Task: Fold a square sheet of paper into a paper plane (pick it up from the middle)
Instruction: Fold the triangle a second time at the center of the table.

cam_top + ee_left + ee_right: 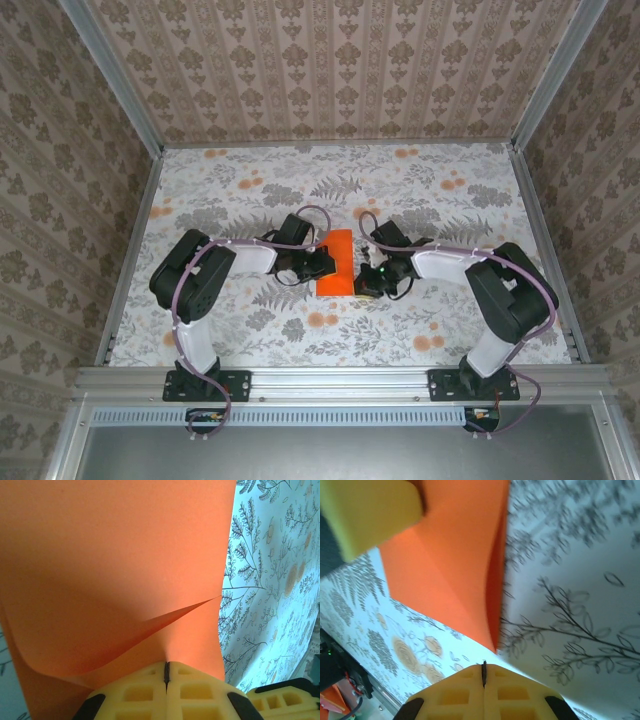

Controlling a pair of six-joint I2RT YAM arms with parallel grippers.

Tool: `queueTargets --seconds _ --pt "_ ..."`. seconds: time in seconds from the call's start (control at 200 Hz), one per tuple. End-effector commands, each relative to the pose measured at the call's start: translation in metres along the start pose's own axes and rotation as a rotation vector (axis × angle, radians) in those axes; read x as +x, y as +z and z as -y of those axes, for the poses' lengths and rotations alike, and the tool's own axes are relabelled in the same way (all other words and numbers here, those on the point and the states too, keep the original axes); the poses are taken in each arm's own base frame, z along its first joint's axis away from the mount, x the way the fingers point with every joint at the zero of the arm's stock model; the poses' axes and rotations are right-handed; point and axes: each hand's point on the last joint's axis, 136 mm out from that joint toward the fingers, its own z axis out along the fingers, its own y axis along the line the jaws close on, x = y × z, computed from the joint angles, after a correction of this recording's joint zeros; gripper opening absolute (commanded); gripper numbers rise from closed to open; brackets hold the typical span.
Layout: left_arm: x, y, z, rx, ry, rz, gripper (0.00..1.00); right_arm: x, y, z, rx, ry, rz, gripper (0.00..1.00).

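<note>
The square sheet of paper (337,258) is bright orange and lies mid-table, folded into a narrow upright rectangle. My left gripper (325,263) sits at its left edge. In the left wrist view the left gripper (167,666) is shut, and a small ridge of the sheet (125,555) runs into the slit between its tips. One layer curls up at the lower left. My right gripper (366,283) is shut and empty, just off the sheet's near right corner. From the right wrist, the right gripper (483,664) is a short way from that corner of the sheet (450,565). No paper plane shape has formed.
The table (450,200) wears a pale floral cloth with printed orange flowers (322,320). Patterned walls close in the back and both sides, and a metal rail (340,380) runs along the near edge. A yellow finger (365,515) of the left gripper shows over the sheet's left side.
</note>
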Motion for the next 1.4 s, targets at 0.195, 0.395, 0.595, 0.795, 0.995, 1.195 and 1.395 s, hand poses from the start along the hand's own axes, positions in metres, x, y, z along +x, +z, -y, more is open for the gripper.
queueTargets --seconds 0.195,0.395,0.595,0.795,0.995,1.195,1.395 --pt "0.048 0.006 -0.074 -0.253 -0.133 -0.121 0.00 -0.031 0.014 -0.014 -0.021 -0.027 0.005 0.00" --pt "0.033 0.005 -0.056 -0.219 -0.065 -0.083 0.00 -0.021 0.026 0.007 0.036 -0.007 -0.041 0.00" --pt "0.017 0.001 -0.017 -0.129 0.035 -0.028 0.00 -0.011 0.031 0.024 0.089 0.002 -0.072 0.00" --pt "0.016 -0.007 0.013 -0.038 0.124 0.029 0.06 -0.009 0.032 0.027 0.101 0.005 -0.077 0.00" --pt "0.023 0.003 0.015 -0.007 0.132 0.011 0.05 -0.007 0.034 0.029 0.100 0.010 -0.086 0.00" --pt "0.018 0.000 0.021 0.007 0.148 0.041 0.05 -0.006 0.034 0.030 0.102 0.013 -0.087 0.00" --pt "0.009 -0.017 0.027 -0.006 0.180 0.129 0.06 -0.005 0.034 0.031 0.104 0.017 -0.085 0.00"
